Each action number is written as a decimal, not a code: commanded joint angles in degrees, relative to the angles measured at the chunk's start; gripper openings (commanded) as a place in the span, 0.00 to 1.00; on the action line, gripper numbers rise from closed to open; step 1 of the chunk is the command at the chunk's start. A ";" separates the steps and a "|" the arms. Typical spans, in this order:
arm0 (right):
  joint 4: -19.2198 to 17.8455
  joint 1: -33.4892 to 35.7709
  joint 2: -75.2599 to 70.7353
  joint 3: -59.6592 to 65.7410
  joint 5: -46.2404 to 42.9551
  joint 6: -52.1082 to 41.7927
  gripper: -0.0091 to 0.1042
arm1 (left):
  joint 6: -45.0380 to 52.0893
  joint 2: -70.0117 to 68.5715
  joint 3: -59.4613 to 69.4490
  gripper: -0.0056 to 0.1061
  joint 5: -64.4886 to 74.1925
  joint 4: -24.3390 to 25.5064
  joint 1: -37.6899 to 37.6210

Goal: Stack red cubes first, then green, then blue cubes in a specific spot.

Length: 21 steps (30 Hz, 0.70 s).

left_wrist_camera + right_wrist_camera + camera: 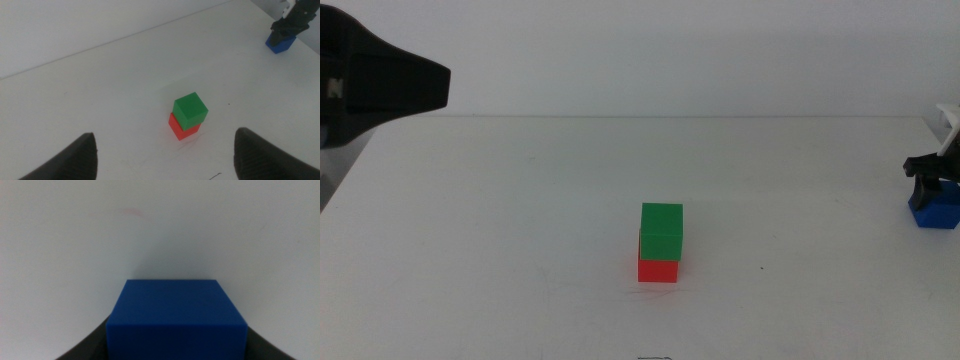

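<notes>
Right fingers: dark, one (87, 347) on each side of the blue cube (177, 317), pressed to its side faces; the right gripper (932, 172) has it clamped at the table's far right edge in the middle view.
Left fingers: spread wide apart with nothing between them; both fingers show low in the left wrist view. The left gripper (165, 165) hangs above the table, off to the left of the stack.
Blue cube: dark blue, matte, plain faces, crisp corners; it seems to sit on the table, though contact is not clear.
Green cube (661, 232): matte green, resting on top of the red cube (658, 269), turned slightly off the red one's square, so its corner overhangs a little.
Red cube: bright red, only its lower band visible under the green.
Stack position: near the table's (500, 250) centre, somewhat towards the camera.
Open room: bare white surface all round the stack; blue cube well apart from it, to the right.
Edges: the table's back edge runs behind the stack, against a pale wall.
</notes>
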 commanded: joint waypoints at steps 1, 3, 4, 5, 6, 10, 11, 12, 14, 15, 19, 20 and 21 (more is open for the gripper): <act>0.01 0.31 -5.91 -1.76 1.24 0.65 0.07 | -0.19 -0.20 -1.51 0.89 -3.85 -1.75 0.04; -0.77 1.32 -8.24 -1.70 2.96 3.71 0.07 | -0.19 -0.20 -1.51 0.89 -3.85 -1.75 0.04; -1.10 2.15 -9.75 -1.70 3.72 5.41 0.07 | -0.19 -0.20 -1.51 0.89 -3.85 -1.75 0.04; -2.09 3.24 -11.33 -1.70 4.13 6.93 0.07 | -0.19 -0.20 -1.51 0.89 -3.85 -1.75 0.04; -2.83 4.60 -12.92 -1.62 4.51 8.78 0.07 | -0.19 -0.20 -1.51 0.89 -3.85 -1.75 0.04; -4.97 12.82 -18.88 0.92 6.32 14.61 0.07 | -0.19 -0.20 -1.51 0.89 -3.85 -1.75 0.04; -5.68 15.12 -20.15 2.68 5.72 16.26 0.07 | -0.19 -0.20 -1.51 0.89 -3.85 -1.75 0.04; -6.77 18.14 -21.83 4.74 4.67 18.10 0.07 | -0.19 -0.20 -1.51 0.89 -3.85 -1.75 0.04; -8.99 24.28 -24.75 8.28 2.88 21.61 0.07 | -0.19 -0.20 -1.51 0.89 -3.85 -1.75 0.04; -9.83 27.14 -25.84 9.51 2.74 24.02 0.07 | -0.19 -0.20 -1.51 0.89 -3.85 -1.75 0.04; -9.43 35.70 -26.99 8.74 6.56 32.59 0.07 | -0.19 0.27 -1.51 0.89 -3.85 -1.82 0.04; -9.23 37.17 -26.92 7.97 7.65 34.09 0.07 | -0.19 0.26 -1.51 0.89 -3.85 -1.76 0.04; -9.17 39.15 -26.80 7.28 8.27 35.41 0.07 | -0.19 0.26 -1.51 0.89 -3.85 -1.70 0.04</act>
